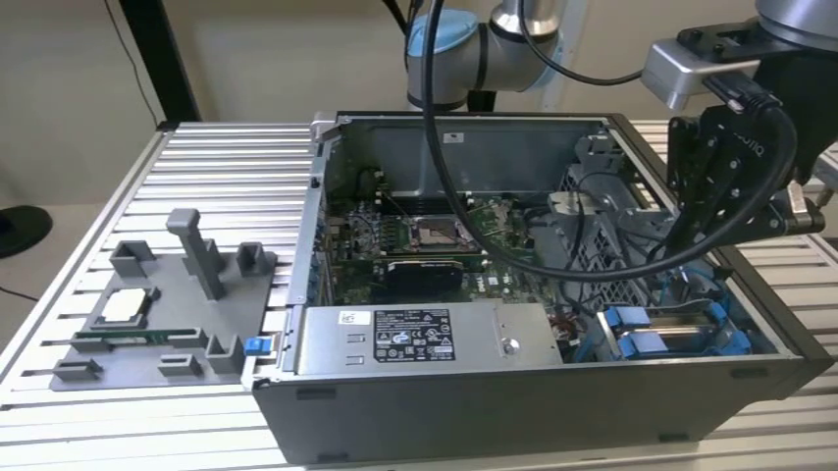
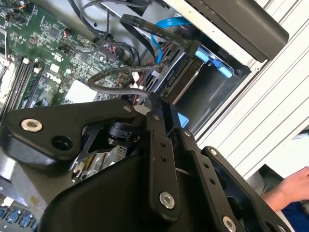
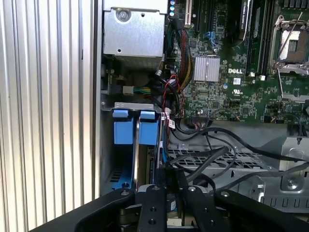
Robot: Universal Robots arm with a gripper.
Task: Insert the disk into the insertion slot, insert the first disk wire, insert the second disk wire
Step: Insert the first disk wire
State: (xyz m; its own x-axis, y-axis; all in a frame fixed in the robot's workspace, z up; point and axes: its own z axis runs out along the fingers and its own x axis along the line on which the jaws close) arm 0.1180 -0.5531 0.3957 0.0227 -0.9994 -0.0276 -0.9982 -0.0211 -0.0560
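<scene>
The disk sits edge-on in the insertion slot just ahead of my gripper, lengthwise toward the power supply; my grip I cannot tell.

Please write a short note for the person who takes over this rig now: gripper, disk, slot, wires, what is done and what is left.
Gripper: at about the height of the case's rim, by the disk; state unclear.
Disk: stands in the insertion slot, blue frame showing.
Done: disk insertion, it seems.
Left: a black wire and a blue wire reach the disk's end; whether either is plugged in is unclear.
</scene>
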